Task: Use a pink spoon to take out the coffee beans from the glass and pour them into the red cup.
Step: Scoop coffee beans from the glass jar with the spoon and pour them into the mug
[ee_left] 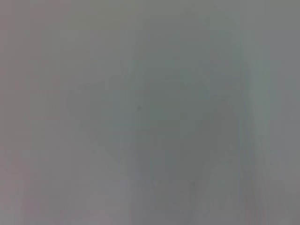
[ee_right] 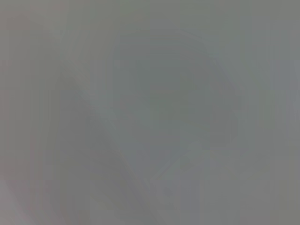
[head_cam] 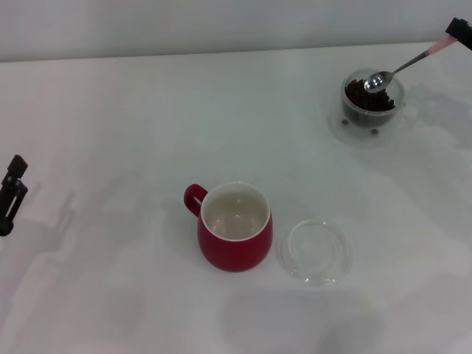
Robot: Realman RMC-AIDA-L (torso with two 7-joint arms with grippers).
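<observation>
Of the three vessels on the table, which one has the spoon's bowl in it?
The glass at the far right, filled with coffee beans. The pink spoon dips into it; the red cup and the shallow glass dish are empty.

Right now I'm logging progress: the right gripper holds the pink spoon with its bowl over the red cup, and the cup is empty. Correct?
Not quite. In the head view the pink spoon, held by the right gripper, has its bowl over the glass of coffee beans, not over the red cup. The cup is indeed empty.
</observation>
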